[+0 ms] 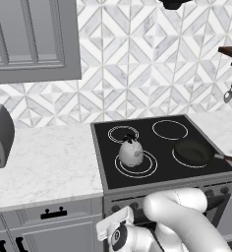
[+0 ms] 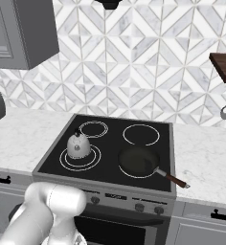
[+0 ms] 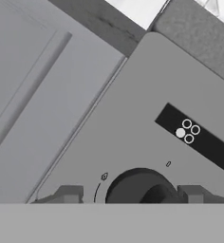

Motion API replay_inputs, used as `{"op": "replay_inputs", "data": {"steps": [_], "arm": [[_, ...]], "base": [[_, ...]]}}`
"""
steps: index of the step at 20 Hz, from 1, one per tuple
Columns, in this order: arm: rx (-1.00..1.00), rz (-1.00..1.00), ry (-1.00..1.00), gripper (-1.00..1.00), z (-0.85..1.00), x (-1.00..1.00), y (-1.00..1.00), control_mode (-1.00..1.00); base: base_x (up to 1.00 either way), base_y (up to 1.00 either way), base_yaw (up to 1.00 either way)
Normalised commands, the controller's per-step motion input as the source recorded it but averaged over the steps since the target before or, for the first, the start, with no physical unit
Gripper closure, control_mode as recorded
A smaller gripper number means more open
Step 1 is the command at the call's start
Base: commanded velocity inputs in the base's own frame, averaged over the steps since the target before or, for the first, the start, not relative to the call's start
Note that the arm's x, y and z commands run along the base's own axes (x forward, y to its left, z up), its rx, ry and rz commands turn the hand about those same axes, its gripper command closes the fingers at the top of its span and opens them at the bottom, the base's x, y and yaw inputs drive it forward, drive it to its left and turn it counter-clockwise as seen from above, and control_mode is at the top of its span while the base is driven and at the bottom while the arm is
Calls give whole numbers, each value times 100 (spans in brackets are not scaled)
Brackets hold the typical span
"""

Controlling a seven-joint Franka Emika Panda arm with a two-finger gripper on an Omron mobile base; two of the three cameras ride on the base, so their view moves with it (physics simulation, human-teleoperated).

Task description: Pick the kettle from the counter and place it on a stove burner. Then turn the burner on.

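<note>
Looking at the stove, you'll find the kettle point(image 1: 131, 152) already off the table point(image 1: 44, 165) and sitting on the burner point(image 1: 136, 165), the front-left ring pair, which is dark, so switching it on is what's left. Your tool point(image 3: 131, 193) faces the stove's front panel, its tips either side of a dark knob point(image 3: 135, 186); whether they grip it I cannot tell. Count one kettle, one pan point(image 1: 192, 152) on the stove's front right, and four ringed burners.
</note>
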Motion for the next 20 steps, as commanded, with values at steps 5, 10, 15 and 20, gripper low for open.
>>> {"op": "replay_inputs", "data": {"steps": [5, 10, 15, 20], "arm": [[2, 3, 4, 100, -2, 42, -23, -100], [1, 5, 3, 100, 0, 27, -20, -100], [0, 7, 7, 100, 0, 18, -7, -100], [0, 14, 8, 100, 7, 5, 0, -100]], "base": [[0, 0, 0], [0, 0, 0], [0, 0, 0], [0, 0, 0]]}}
